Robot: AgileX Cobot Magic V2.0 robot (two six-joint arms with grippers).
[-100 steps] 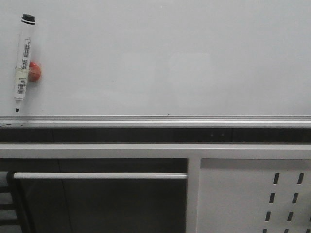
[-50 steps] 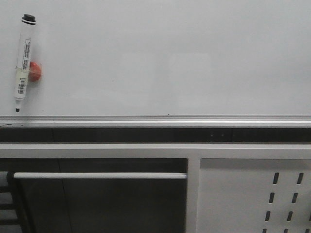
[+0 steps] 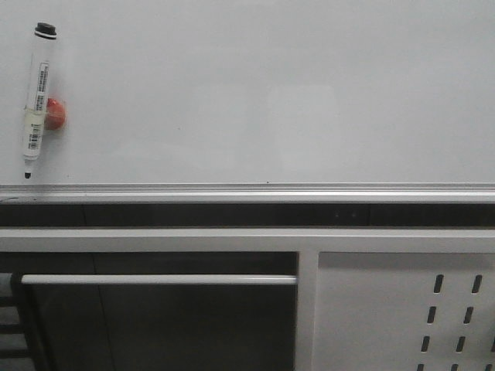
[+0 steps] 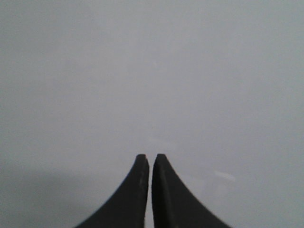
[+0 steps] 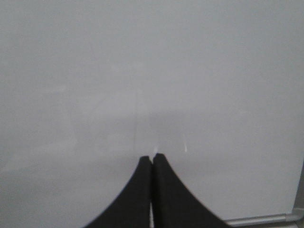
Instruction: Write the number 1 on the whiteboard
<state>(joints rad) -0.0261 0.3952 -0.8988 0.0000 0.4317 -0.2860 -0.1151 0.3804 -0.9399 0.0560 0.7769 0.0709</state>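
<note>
The whiteboard (image 3: pixel 271 93) fills the upper half of the front view, glossy white-grey, with its silver bottom rail (image 3: pixel 247 191) below. No black stroke of the number 1 shows on it. A white marker pen (image 3: pixel 35 100) with a black cap hangs upright at the far left, held by an orange-red magnet (image 3: pixel 55 114). Neither gripper shows in the front view. My left gripper (image 4: pixel 150 156) is shut and empty, facing bare board (image 4: pixel 152 71). My right gripper (image 5: pixel 152 156) is shut and empty, facing the board (image 5: pixel 142 61) near its rail (image 5: pixel 259 220).
Below the rail run a dark gap and a grey metal frame (image 3: pixel 155 239) with a horizontal bar (image 3: pixel 158 280). A perforated grey metal panel (image 3: pixel 402 317) sits at the lower right. A dark opening lies at the lower left.
</note>
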